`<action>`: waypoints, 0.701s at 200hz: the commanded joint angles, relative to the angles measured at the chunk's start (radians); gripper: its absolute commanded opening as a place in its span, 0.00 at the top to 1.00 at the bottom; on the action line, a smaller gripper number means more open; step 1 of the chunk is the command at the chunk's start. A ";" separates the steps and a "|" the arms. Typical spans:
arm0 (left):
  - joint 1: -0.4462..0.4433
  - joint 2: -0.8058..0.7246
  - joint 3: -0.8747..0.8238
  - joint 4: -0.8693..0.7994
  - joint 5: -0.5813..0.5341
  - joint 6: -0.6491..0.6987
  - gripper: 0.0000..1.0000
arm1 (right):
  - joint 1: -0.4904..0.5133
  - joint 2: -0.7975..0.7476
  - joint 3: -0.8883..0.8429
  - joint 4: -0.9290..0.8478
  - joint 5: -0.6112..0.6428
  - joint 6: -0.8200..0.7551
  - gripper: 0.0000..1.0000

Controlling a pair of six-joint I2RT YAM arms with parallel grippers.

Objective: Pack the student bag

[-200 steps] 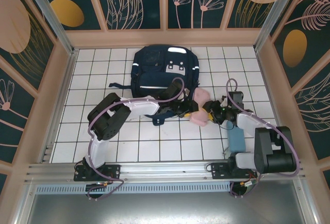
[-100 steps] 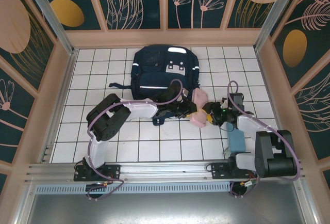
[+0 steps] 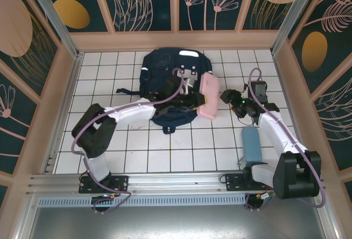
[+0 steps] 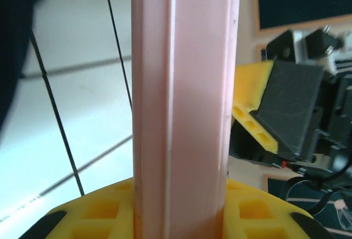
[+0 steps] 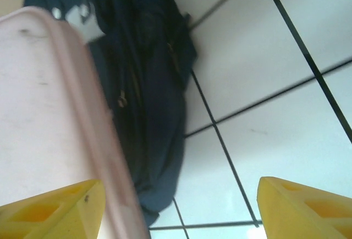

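**Left arm has the pink case, right jaws wide open**

The bag (image 3: 168,79) is lying flat at the far middle of the tiled table (image 3: 137,140), with its straps trailing toward the arms. The left arm reaches right across the bag's near end. The left gripper (image 3: 197,102) is clamped on a pink case (image 3: 208,96), which it holds at the bag's right edge. In the left wrist view the case runs straight up between the yellow fingers (image 4: 258,217), so that's a solid pinch.

The right gripper (image 3: 226,97) sits just beside the case on its right side. Its jaws are spread wide with nothing held between them. From the right wrist cam the case is right up against one fingertip (image 5: 52,206), and I can't tell if they're touching. There's also a blue box (image 3: 253,144) on the table near the right arm's base, well apart from the bag.
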 commanded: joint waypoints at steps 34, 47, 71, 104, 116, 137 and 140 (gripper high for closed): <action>0.231 -0.255 -0.112 -0.175 -0.172 0.158 0.95 | 0.130 0.085 0.070 0.092 -0.091 0.121 0.27; 0.284 -0.309 -0.152 -0.197 -0.203 0.167 0.95 | 0.175 0.120 0.052 0.164 -0.114 0.192 0.28; 0.370 -0.403 -0.217 -0.221 -0.242 0.174 0.94 | 0.243 0.196 0.042 0.278 -0.144 0.283 0.31; 0.424 -0.483 -0.299 -0.241 -0.255 0.177 0.94 | 0.288 0.305 0.064 0.345 -0.139 0.327 0.33; 0.432 -0.495 -0.313 -0.243 -0.252 0.176 0.94 | 0.296 0.345 0.082 0.353 -0.136 0.327 0.35; 0.444 -0.509 -0.328 -0.246 -0.250 0.179 0.94 | 0.306 0.405 0.121 0.358 -0.134 0.315 0.38; 0.446 -0.511 -0.329 -0.246 -0.249 0.179 0.94 | 0.307 0.411 0.125 0.358 -0.134 0.313 0.39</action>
